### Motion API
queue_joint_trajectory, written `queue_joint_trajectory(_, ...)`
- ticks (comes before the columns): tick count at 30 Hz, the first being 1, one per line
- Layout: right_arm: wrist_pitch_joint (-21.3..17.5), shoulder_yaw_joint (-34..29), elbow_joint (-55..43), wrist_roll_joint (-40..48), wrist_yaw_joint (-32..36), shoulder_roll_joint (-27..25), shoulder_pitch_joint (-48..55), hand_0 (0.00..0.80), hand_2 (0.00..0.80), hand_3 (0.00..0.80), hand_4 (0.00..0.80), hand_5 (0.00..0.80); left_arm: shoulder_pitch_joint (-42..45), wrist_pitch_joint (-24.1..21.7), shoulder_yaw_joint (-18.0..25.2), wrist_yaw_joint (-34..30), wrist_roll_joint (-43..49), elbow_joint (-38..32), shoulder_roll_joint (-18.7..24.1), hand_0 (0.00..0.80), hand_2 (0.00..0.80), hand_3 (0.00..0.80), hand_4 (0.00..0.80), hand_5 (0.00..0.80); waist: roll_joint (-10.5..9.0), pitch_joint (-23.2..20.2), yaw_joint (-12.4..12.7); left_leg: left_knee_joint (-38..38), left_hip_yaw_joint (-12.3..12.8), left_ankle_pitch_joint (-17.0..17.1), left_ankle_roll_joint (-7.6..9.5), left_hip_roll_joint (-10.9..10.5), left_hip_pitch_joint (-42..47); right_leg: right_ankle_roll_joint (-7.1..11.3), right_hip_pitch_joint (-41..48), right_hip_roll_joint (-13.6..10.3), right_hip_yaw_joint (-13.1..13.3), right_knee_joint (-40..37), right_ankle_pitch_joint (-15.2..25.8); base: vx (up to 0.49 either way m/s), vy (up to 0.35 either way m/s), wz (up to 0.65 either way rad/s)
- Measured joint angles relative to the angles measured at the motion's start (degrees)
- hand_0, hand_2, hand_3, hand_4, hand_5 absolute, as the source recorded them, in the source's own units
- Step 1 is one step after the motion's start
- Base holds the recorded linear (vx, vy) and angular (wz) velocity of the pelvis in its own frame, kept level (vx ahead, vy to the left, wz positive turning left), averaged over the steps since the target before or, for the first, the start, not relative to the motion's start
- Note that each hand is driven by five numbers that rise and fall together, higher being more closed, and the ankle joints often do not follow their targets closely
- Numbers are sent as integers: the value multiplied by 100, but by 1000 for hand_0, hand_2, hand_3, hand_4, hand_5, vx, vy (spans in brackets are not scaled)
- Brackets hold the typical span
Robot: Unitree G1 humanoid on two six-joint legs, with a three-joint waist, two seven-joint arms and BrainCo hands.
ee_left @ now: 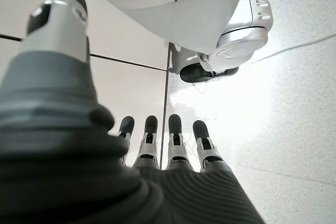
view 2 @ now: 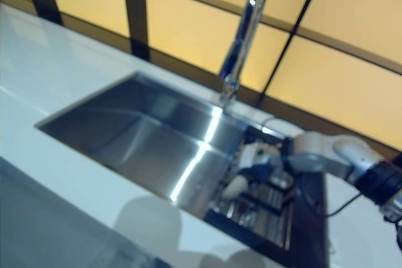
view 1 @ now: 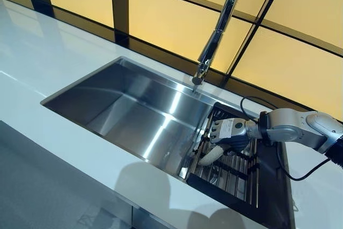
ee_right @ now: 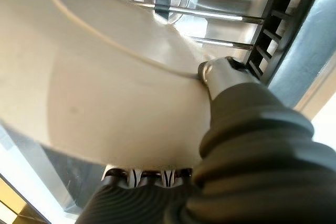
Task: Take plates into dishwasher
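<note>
We saw the right hand [view 1: 229,132] reaching over the black dish rack [view 1: 268,197] set at the right end of the stainless steel sink [view 1: 134,116]. In the right wrist view its thumb [ee_right: 223,74] lay on the upper face of a cream plate [ee_right: 100,77] while the fingers curled beneath the rim, pinching the plate. The plate stood tilted over the rack's metal bars [ee_right: 220,17]; in the head views only its edge [view 1: 211,155] showed, running from below the hand down toward the near counter. The tap [view 1: 217,30] rose behind the sink. The left hand [ee_left: 168,145] hung over pale floor tiles, fingers straight and empty
</note>
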Motion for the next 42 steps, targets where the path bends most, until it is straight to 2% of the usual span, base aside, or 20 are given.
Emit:
queue_joint_trajectory(13, 3, -72, -5, -52, -2, 0, 0, 800, 800, 800, 800, 800, -15, -16, 0, 0, 6, 0, -8, 0, 0, 0, 0, 0, 7, 5, -13, 0, 1, 0, 0, 0, 3, -1, 2, 0, 1, 3, 0, 0, 0, 0)
queue_joint_trajectory(27, 40, -871, -56, -343, -48, -151, 335, 800, 800, 800, 800, 800, 2, -18, 10, 0, 10, -1, -22, 0, 0, 0, 0, 0, 12, 0, -88, -38, 88, 0, 3, -4, 107, -21, 39, -12, 89, 20, 15, -6, 28, -3)
queue_joint_trajectory(35, -286, -1059, -339, -922, -91, -849, 368, 800, 800, 800, 800, 800, 15, -22, 12, 0, 12, -18, -135, 0, 0, 0, 0, 0, 110, -152, -270, -49, 257, -12, 22, -4, 205, -27, 70, -19, 230, 23, 21, 0, 61, -7)
queue_joint_trajectory(38, -376, -1044, -347, -1089, -317, -1058, 364, 800, 800, 800, 800, 800, 54, -22, 15, -2, 12, -6, -198, 0, 0, 0, 0, 0, 123, -281, -432, -51, 305, -16, 26, -5, 224, -24, 61, -23, 300, 24, 24, 4, 77, -6)
queue_joint_trajectory(42, -424, -921, -366, -1259, -601, -1319, 235, 800, 800, 800, 800, 800, 70, -27, 15, -1, 11, 15, -249, 0, 0, 0, 0, 0, 134, -396, -522, -54, 451, -32, 32, 6, 298, -6, 60, -18, 437, 24, 39, 4, 74, -16)
